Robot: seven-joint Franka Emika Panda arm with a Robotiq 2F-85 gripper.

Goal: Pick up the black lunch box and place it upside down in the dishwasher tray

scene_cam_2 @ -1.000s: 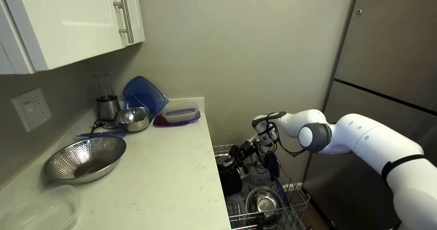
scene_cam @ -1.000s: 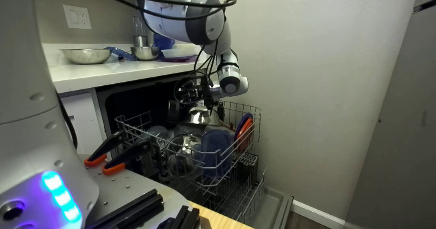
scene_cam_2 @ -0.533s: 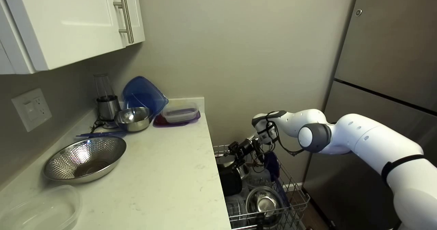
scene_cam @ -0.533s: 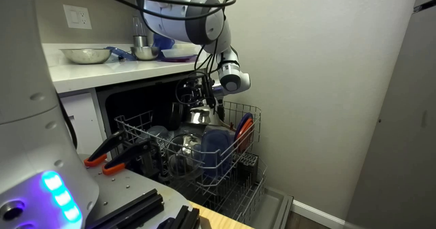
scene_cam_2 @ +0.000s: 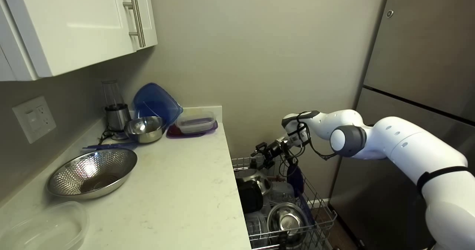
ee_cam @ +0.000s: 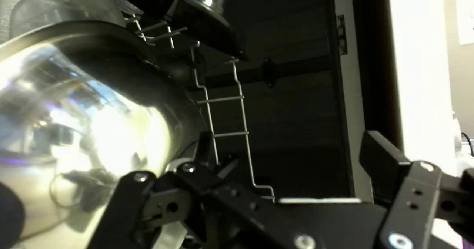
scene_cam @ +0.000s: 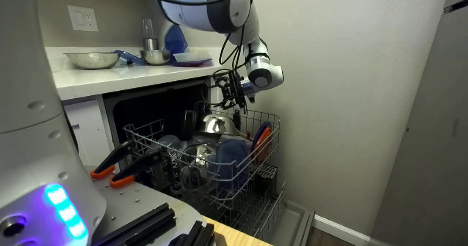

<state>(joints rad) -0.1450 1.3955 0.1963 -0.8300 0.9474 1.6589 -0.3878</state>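
Observation:
The black lunch box (scene_cam: 189,124) rests tilted at the far left of the dishwasher tray (scene_cam: 226,164), beside an upturned steel bowl (scene_cam: 219,124). In an exterior view the counter edge partly hides the lunch box (scene_cam_2: 250,197) within the tray (scene_cam_2: 319,224). My gripper (scene_cam: 220,91) hangs above the steel bowl, apart from the lunch box. Seen from the wrist, the gripper (ee_cam: 290,152) has its jaws wide apart with nothing between them. The lunch box (ee_cam: 207,27) shows dark at the top of that view, its rim slanting above the tray's wires (ee_cam: 242,110).
Below the counter (scene_cam_2: 185,190) the tray also holds a blue dish (scene_cam: 231,162), clear containers, another steel bowl (scene_cam_2: 287,222), and orange and purple lids (scene_cam: 262,143). A colander (scene_cam_2: 92,174) stands on the counter. The fridge (scene_cam_2: 415,94) is beyond the arm.
My gripper has opened, let go of the black lunch box, and risen away from it toward the wall side. The lunch box has settled slightly lower in the tray.

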